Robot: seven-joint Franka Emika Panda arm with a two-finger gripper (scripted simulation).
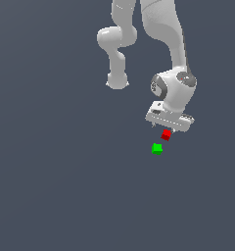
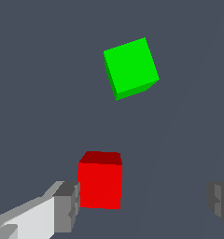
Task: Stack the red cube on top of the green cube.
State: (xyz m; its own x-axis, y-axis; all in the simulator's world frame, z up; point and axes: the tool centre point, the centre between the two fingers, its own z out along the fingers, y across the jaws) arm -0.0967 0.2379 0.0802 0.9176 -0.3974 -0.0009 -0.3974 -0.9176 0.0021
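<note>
The red cube [image 1: 166, 134] lies on the grey floor directly under my white gripper [image 1: 165, 129]. In the wrist view the red cube [image 2: 100, 179] sits between the two fingers, close against one grey finger pad [image 2: 67, 207], with a wide gap to the other pad [image 2: 220, 205]. The gripper [image 2: 144, 207] is open and holds nothing. The green cube [image 1: 157, 148] rests on the floor just beyond the red one, slightly toward the exterior view's left and nearer the camera. It also shows in the wrist view [image 2: 131, 67], apart from the red cube and turned at an angle to it.
The floor [image 1: 56, 186] is a plain dark grey surface with no other objects on it. The robot's white arm links [image 1: 163, 29] rise above the gripper, and the base column [image 1: 117, 78] stands behind to the exterior view's left.
</note>
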